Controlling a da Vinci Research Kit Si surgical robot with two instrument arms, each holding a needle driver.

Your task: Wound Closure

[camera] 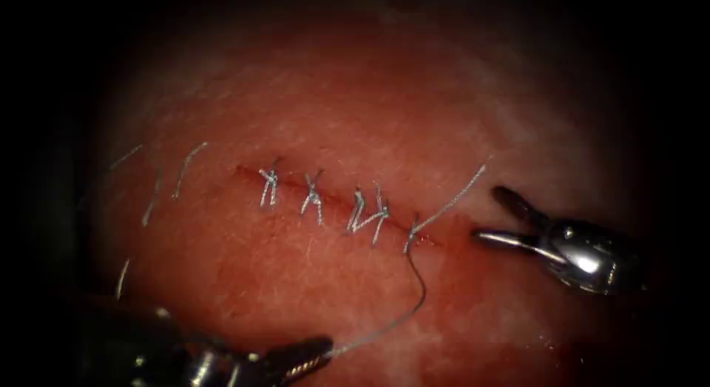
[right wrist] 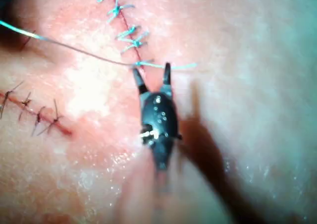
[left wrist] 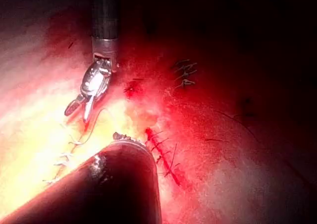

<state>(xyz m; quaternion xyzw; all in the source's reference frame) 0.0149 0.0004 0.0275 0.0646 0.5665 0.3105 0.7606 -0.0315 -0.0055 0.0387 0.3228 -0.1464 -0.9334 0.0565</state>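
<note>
Endoscope view shows the tissue (camera: 310,298) as the largest thing, a soft, moist slab of pork belly that would likely give and tear at the edge if pinched hard, so any hold on it is best taken a little back from the cut (camera: 333,202). That cut runs slantwise across the middle, with several knotted stitches (camera: 314,198) standing along it and red fluid (camera: 425,240) at its right end. To the right of the cut, the right gripper (camera: 492,217) hangs with its jaws spread and empty, tips just beside the last stitch; in the right wrist view the right gripper (right wrist: 151,75) stands open the same way, close to the free tail. At lower left, the left gripper (camera: 314,354) is clamped on the thread (camera: 414,305), which arcs up to the last stitch, with a short tail (camera: 455,198) leaving toward the upper right. Thread like this is light, limp and slippery, so I judge it best gripped flat in the jaws, away from the knot. Cut ends of thread (camera: 185,169) lie left of the cut. I cannot find the needle.
</note>
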